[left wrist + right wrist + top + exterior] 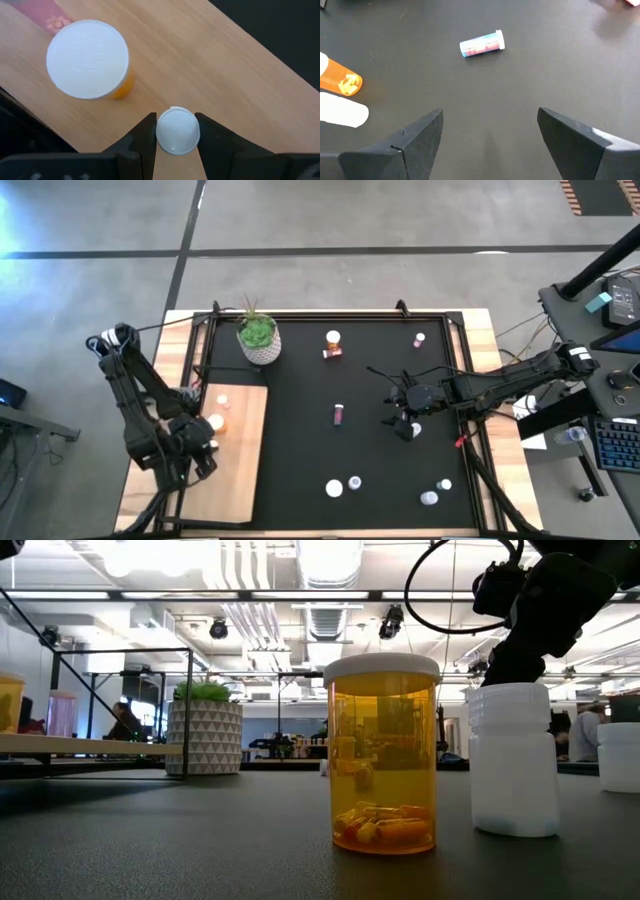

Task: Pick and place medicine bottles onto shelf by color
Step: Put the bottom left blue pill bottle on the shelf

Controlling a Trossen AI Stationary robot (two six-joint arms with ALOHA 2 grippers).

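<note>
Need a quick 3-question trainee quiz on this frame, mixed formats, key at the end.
1. True or false: the left gripper is shut on a white-capped bottle over the shelf.
2. Multiple choice: the right gripper is
A. open, over the black mat, holding nothing
B. shut on the plant pot
C. resting on the shelf
3. Fill in: the bottle standing on the shelf beside the left gripper, an orange bottle, has a ____ cap.

Key: 1 true; 2 A; 3 white
</note>
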